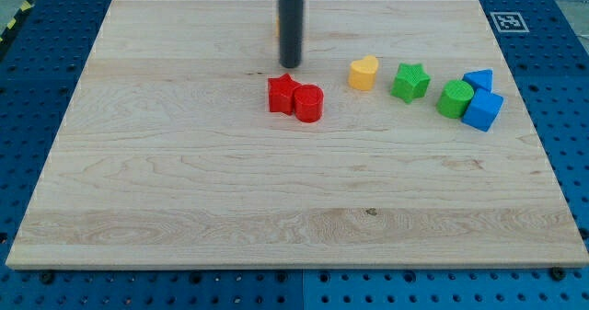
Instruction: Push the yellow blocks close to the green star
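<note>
A single camera looks down at the table (184, 190) from above and in front, tilted so the far edge at the view's top appears narrower than the near edge at the view's bottom. It stands far enough back to take in almost the whole wooden top, with blue perforated base (571, 117) showing around it.

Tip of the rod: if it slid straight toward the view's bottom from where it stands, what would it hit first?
Probably the red star, which lies just below my tip with a narrow gap. The red cylinder sits slightly further right, touching the star.
</note>
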`<state>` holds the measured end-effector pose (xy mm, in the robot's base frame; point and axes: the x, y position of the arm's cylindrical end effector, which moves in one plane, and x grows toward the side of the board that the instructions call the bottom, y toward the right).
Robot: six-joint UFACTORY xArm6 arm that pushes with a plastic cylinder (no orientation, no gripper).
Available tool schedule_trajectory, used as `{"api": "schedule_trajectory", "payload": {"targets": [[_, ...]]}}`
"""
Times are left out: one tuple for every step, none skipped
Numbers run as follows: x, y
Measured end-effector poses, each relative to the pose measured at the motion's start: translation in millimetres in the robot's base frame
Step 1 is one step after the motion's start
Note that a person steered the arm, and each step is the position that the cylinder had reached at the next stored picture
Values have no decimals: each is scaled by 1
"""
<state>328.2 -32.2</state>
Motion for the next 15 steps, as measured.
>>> {"api": "schedule_trajectory", "payload": {"targets": [[-60, -13], [-69, -13], [-73, -30], [-95, -33], [-96, -30], [-96, -5], [-80, 29], [-52, 47], [-19, 58], [7, 76], [27, 93], [35, 103], [35, 108], [38, 121], [45, 132]]}}
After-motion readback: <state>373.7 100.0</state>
